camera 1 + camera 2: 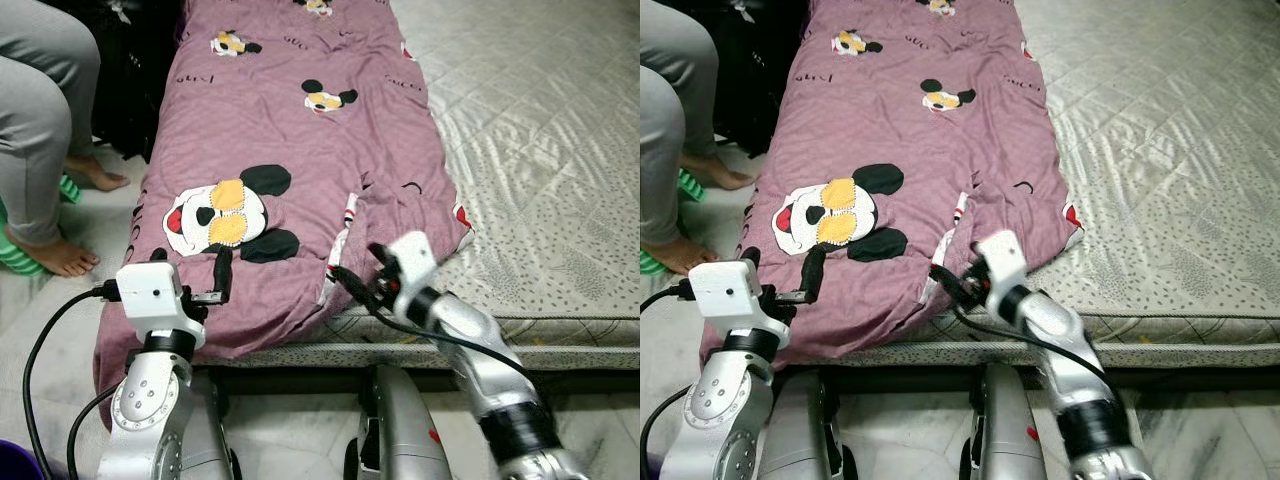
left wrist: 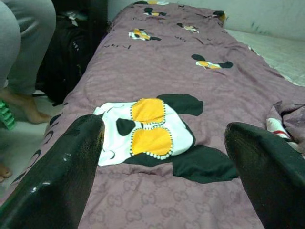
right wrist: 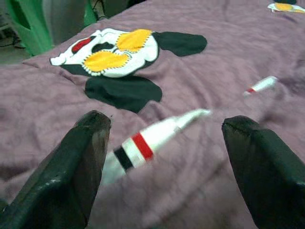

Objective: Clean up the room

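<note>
Item: mauve blanket (image 1: pixel 300 130) with cartoon mouse prints, lying lengthwise along the mattress (image 1: pixel 540 150), its near end draped over the bed edge toward 6 o'clock and bunched into a fold with a red, white and black striped trim (image 3: pixel 136 147) at about 5 o'clock of the big mouse face (image 1: pixel 225 215). I judge it soft, limp and light but bulky; it will sag and drag, so I would pinch a thick fold at the near hem or a corner, not the flat middle. Left gripper (image 1: pixel 218 283): jaws spread wide, holding nothing, over the near hem at 7 o'clock. Right gripper (image 3: pixel 167 143): jaws spread, empty, straddling the striped fold. A person's legs (image 1: pixel 40 110) stand at 10 o'clock, beside the bed.
</note>
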Tool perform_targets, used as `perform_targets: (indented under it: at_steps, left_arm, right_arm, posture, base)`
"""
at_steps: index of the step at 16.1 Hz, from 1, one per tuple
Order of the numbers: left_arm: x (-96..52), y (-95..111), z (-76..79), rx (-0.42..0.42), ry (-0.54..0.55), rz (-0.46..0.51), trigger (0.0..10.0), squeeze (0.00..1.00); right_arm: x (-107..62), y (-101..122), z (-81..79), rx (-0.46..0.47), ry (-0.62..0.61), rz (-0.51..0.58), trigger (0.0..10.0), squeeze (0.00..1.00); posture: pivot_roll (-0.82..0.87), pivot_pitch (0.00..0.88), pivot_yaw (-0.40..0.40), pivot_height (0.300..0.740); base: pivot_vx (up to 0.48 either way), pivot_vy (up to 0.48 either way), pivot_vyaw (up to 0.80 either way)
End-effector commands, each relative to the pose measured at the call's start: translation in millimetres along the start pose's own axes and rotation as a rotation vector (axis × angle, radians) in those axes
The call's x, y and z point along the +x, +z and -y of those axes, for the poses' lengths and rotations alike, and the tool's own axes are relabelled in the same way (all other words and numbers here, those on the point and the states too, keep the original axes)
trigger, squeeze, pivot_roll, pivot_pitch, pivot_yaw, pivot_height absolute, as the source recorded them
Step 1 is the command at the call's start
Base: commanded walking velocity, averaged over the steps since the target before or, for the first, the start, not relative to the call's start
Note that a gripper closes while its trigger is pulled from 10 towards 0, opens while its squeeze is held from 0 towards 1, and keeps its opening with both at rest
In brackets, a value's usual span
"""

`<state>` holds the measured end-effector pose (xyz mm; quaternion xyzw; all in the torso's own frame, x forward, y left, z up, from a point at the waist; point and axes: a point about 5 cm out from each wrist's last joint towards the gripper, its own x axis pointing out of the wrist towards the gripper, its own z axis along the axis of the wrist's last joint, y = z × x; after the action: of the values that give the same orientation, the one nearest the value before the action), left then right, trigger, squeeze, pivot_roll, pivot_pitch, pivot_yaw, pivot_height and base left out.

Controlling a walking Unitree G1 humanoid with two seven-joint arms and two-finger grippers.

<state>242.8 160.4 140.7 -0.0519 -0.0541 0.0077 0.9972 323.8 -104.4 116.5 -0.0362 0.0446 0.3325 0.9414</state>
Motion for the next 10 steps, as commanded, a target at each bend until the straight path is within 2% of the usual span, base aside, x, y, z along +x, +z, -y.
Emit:
perform_targets:
  at_steps: [1,4,5,6,9,10]
  left_arm:
    - [-1.7,3,1.7,0.016,-0.004,0.002,10.0,0.00]
    - [-4.7,5,1.0,0.029,-0.009,0.006,10.0,0.00]
    - [-6.8,8,-0.8,0.034,-0.003,0.006,10.0,0.00]
    - [-7.1,8,-0.9,0.035,-0.002,0.007,10.0,0.00]
    - [-11.4,11,-1.3,0.039,0.008,0.003,10.0,0.00]
    - [-13.5,11,-0.5,0.039,0.010,-0.004,10.0,0.00]
  right_arm:
    - [7.1,-5,-1.5,-0.006,-0.041,-0.030,10.0,0.00]
    - [23.7,0,-0.4,-0.032,-0.128,-0.049,10.0,0.00]
    - [32.1,1,7.2,-0.047,-0.223,-0.082,10.0,0.00]
    - [33.0,1,8.9,-0.048,-0.237,-0.091,10.0,0.00]
    - [38.2,0,27.2,-0.077,-0.379,-0.157,10.0,0.00]
    - [38.1,-2,33.4,-0.094,-0.415,-0.193,9.2,0.00]
  posture:
    - [0.01,0.194,-0.049,0.555]
    - [0.04,0.207,-0.049,0.555]
    - [0.06,0.221,-0.050,0.555]
    - [0.06,0.223,-0.050,0.555]
    - [0.08,0.248,-0.053,0.555]
    - [0.09,0.263,-0.054,0.555]
  base:
    - [0.000,0.000,0.00]
    - [0.000,0.000,0.00]
    - [0.000,0.000,0.00]
    - [0.000,0.000,0.00]
    - [0.000,0.000,0.00]
    - [0.000,0.000,0.00]
